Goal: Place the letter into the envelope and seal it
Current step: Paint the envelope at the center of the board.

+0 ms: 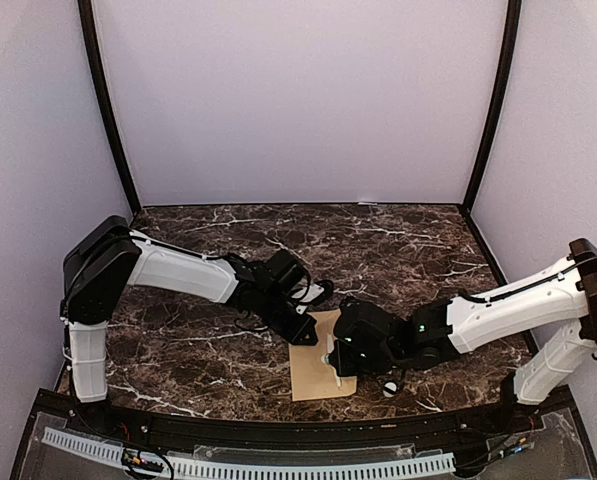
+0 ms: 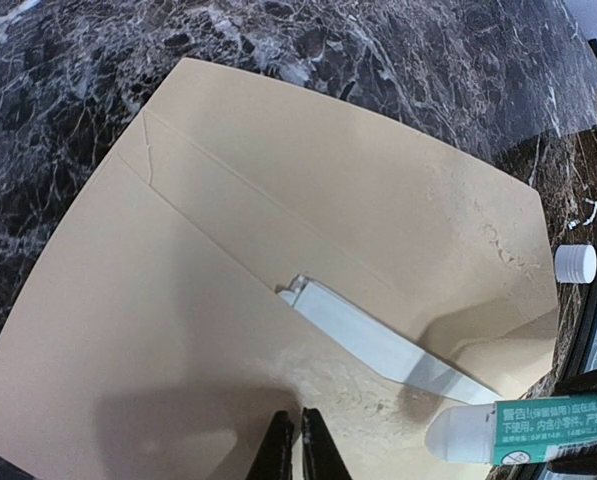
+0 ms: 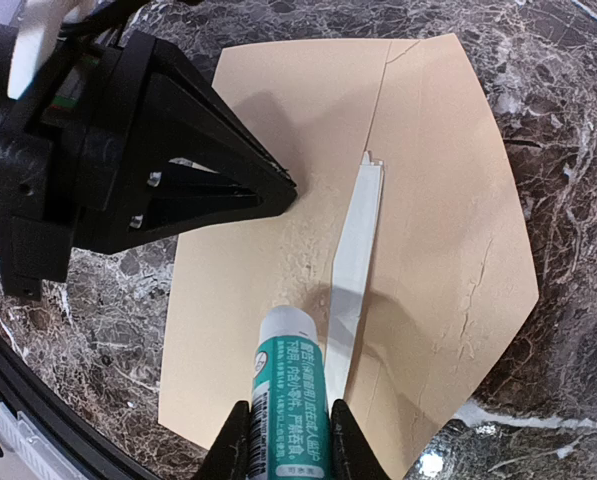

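The tan envelope (image 1: 313,382) lies flat on the marble table near the front edge, its pointed flap (image 2: 378,200) open. A narrow white strip of the letter (image 2: 368,335) shows at the envelope's mouth (image 3: 356,250); the rest is hidden inside. My left gripper (image 2: 300,445) is shut, its tips resting on the envelope body (image 2: 178,330) with nothing between them. It appears as a black wedge (image 3: 193,190) in the right wrist view. My right gripper (image 3: 290,428) is shut on a teal glue stick (image 3: 290,395), whose white tip sits over the envelope beside the letter strip.
A small white cap (image 2: 576,262) stands on the table right of the envelope (image 1: 390,388). Both arms meet over the envelope at the table's front centre. A black rail (image 1: 278,432) runs along the near edge. Purple walls enclose the table.
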`<control>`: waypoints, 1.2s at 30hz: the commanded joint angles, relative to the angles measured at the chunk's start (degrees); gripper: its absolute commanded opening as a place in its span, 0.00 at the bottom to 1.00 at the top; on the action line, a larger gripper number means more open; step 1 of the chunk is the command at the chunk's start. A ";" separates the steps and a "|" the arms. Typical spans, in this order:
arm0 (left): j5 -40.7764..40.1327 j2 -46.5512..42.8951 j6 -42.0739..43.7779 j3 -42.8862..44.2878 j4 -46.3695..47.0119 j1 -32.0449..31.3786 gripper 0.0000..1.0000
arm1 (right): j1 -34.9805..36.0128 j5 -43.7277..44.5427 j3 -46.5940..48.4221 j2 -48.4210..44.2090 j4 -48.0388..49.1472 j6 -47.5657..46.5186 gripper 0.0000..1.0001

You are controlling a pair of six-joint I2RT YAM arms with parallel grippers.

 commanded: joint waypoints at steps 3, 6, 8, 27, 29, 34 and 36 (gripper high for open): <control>-0.32 1.31 0.25 0.79 -3.59 -0.31 0.06 | -0.54 1.41 1.77 1.75 2.32 0.21 0.00; -0.27 1.49 0.31 0.96 -3.91 -0.28 0.05 | -0.69 1.53 1.86 2.38 2.03 0.58 0.00; -0.26 1.57 0.39 1.10 -4.06 -0.27 0.05 | -0.74 1.80 2.16 3.10 1.16 1.07 0.00; -0.94 2.33 1.84 1.98 -5.59 -0.30 0.04 | -1.33 6.58 4.59 6.76 -4.94 5.75 0.00; -0.97 2.45 1.99 1.98 -5.70 -0.32 0.03 | -1.51 6.45 4.37 6.84 -4.39 5.71 0.00; -0.13 2.77 1.91 2.07 -5.80 -0.28 0.03 | -1.91 6.04 3.42 6.92 -2.24 5.32 0.00; -0.15 2.93 1.97 2.07 -5.82 -0.31 0.03 | -2.11 5.93 3.21 7.00 -1.42 5.19 0.00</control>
